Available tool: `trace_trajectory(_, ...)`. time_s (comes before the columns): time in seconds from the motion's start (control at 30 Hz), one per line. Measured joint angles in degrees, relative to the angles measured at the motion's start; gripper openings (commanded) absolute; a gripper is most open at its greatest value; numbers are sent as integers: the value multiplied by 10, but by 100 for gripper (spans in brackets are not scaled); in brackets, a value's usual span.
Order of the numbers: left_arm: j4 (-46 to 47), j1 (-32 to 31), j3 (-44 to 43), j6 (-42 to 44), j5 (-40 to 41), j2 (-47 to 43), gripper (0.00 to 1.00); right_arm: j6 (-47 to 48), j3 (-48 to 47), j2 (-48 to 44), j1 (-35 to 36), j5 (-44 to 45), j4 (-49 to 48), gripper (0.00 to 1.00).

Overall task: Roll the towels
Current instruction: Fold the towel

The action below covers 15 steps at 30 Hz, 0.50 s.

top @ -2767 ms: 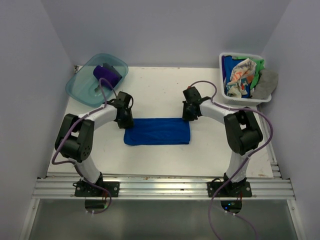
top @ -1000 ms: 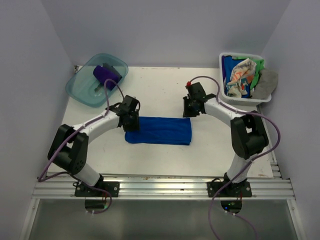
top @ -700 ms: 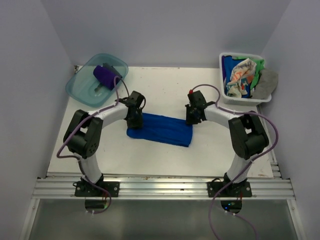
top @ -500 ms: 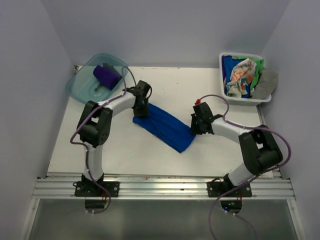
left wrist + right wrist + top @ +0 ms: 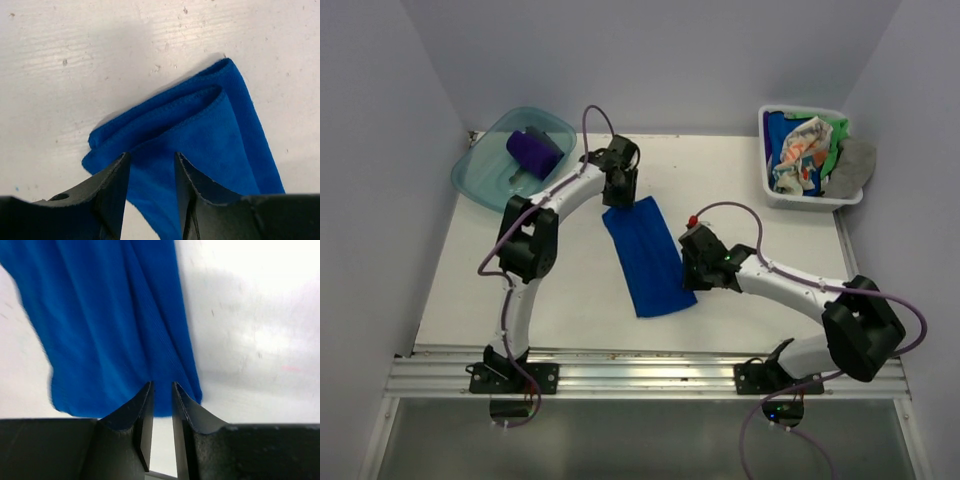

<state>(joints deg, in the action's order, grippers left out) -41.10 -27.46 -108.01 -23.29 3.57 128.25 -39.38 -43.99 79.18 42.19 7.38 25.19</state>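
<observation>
A royal blue towel, folded into a long strip, lies on the table running from far to near. My left gripper is part open just above its far end; in the left wrist view the folded cloth fills the gap between the fingers. My right gripper is slightly open over the near right edge; in the right wrist view the jaws stand nearly together over the towel's hem. A rolled purple towel lies in the teal tub. Cream, green and grey towels are in the basket.
The translucent teal tub stands at the far left corner. The white basket stands at the far right corner, against the wall. White walls close in the table on three sides. A metal rail runs along the near edge.
The blue towel has swung from lying left-to-right to lying far-to-near. My left gripper carried its end toward the far side; my right gripper carried its end toward the near side.
</observation>
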Motion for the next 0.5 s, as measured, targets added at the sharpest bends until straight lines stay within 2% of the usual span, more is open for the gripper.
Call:
trace_trajectory(0.13, 0, 0, 43, 4, 1, -59, 45, 30, -101, 54, -21, 11, 2, 24)
trace_trajectory(0.3, 10, 0, 115, -1, 0, -143, 45, 81, -242, 175, -63, 6, 5, 24)
trace_trajectory(0.5, 19, 12, 147, -6, -7, -145, 52, 125, -378, 303, -91, -10, 14, 27)
